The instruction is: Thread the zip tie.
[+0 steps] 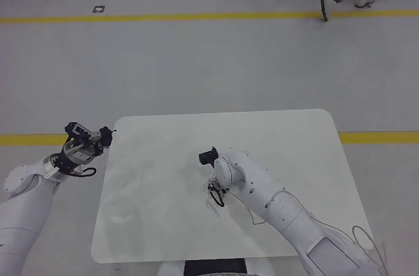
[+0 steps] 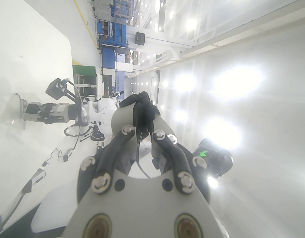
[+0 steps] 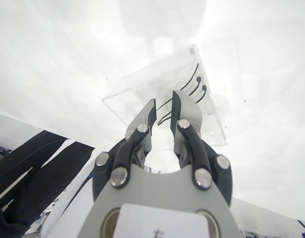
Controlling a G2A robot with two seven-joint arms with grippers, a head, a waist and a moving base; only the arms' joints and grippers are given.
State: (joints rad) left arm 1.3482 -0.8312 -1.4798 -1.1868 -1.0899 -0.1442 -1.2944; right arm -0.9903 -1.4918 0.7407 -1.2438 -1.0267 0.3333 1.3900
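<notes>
**Left gripper holds a tie; right gripper hangs over the tray.**
The left gripper's fingers are clamped together on a black tie, beside the table's left edge. The right gripper's fingers stand slightly apart above loose ties in the clear tray. The likely step is picking one tie. Centre the jaws across a single strand, clear of its neighbours and the tray wall. Descend squarely, then close.
</notes>
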